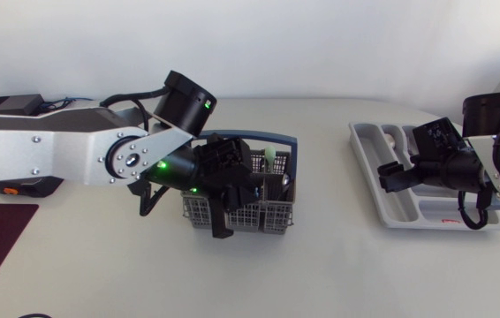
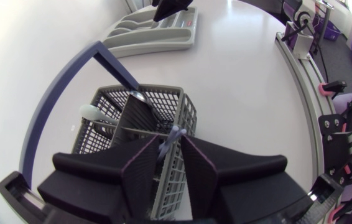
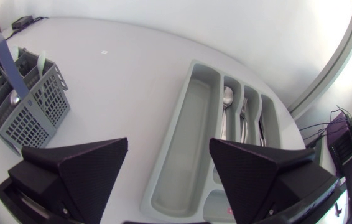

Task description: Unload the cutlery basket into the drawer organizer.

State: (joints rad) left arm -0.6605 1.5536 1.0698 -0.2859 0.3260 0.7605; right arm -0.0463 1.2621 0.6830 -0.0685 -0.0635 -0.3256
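A grey plastic mesh cutlery basket (image 1: pixel 272 216) with an arched dark-blue handle (image 1: pixel 281 139) stands about midway between the left and right edges of the white counter (image 1: pixel 321 265). The left claw (image 1: pixel 241 208) hangs directly over the basket's middle. In the left wrist view its fingers (image 2: pixel 142 171) stand a little apart, with a thin pale-lilac utensil handle (image 2: pixel 171 135) rising between them and basket mesh showing in the gap beside it. A metal spoon (image 2: pixel 137 95) and a pale green utensil (image 1: pixel 269 156) stand in other compartments.

The grey plastic drawer organizer (image 1: pixel 369 146) lies near the counter's right edge, well apart from the basket. The right claw (image 3: pixel 168 143) hangs over the organizer's long outer compartment, its fingers spread wide and holding nothing. A metal spoon (image 3: pixel 227 99) lies in the next compartment, with more metal cutlery in the one beyond it.
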